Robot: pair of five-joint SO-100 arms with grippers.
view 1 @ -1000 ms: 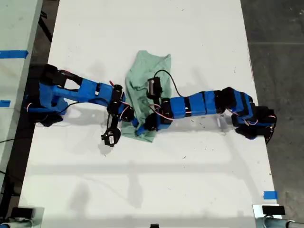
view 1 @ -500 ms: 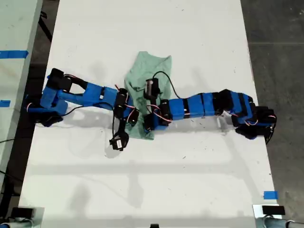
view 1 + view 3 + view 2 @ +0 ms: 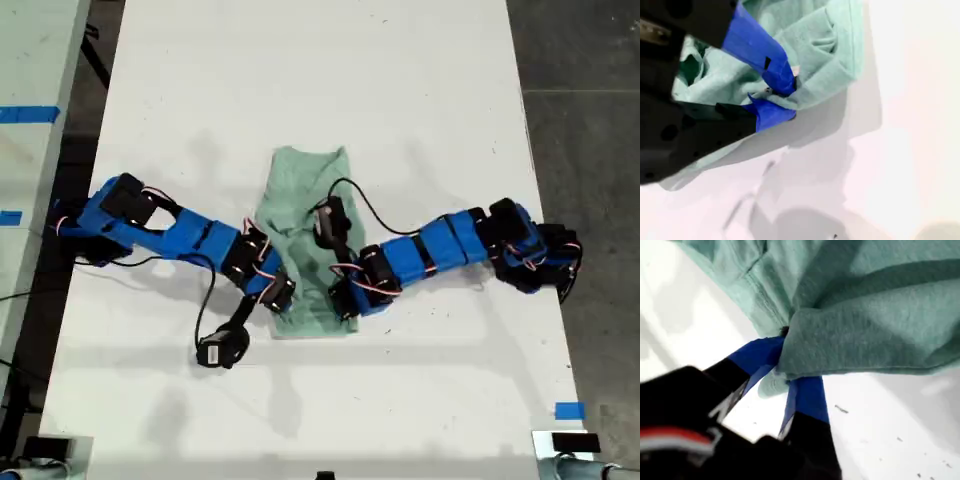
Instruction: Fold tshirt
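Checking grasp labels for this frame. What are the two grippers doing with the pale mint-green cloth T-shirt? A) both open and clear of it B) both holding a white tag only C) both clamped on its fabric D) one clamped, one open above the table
C: in each wrist view blue fingers pinch cloth, my first gripper and my second gripper both shut on the pale mint-green cloth T-shirt.

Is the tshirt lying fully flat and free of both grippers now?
No; my first gripper and my second gripper both pinch the tshirt.
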